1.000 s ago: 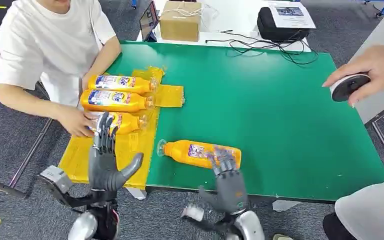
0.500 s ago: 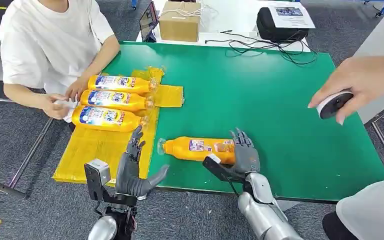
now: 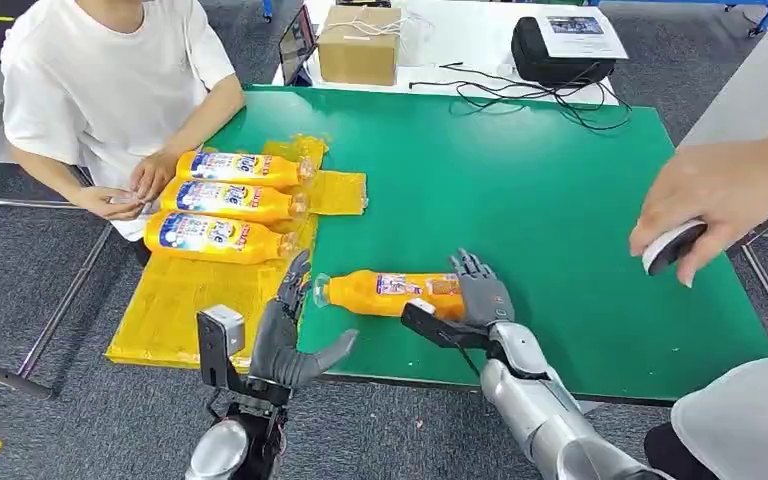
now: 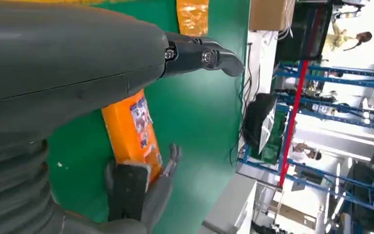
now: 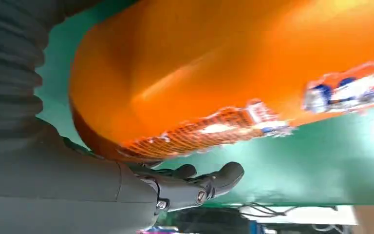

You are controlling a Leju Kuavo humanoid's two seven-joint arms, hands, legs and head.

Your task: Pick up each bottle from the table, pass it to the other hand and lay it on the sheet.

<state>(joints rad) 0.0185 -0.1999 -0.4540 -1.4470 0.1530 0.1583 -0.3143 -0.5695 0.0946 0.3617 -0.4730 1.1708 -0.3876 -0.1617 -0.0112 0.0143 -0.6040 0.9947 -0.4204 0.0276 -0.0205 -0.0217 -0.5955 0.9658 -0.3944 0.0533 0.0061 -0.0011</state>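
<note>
Right hand (image 3: 480,300) cups the base of the orange bottle (image 3: 390,294) lying on the green table (image 3: 560,200), fingers not yet closed; wrap firmly before lifting toward the open left hand (image 3: 290,335).

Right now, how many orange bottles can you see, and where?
4. Three lie side by side on the yellow sheet: far bottle, middle bottle, near bottle. The fourth bottle lies on the green table at the right hand.
</note>
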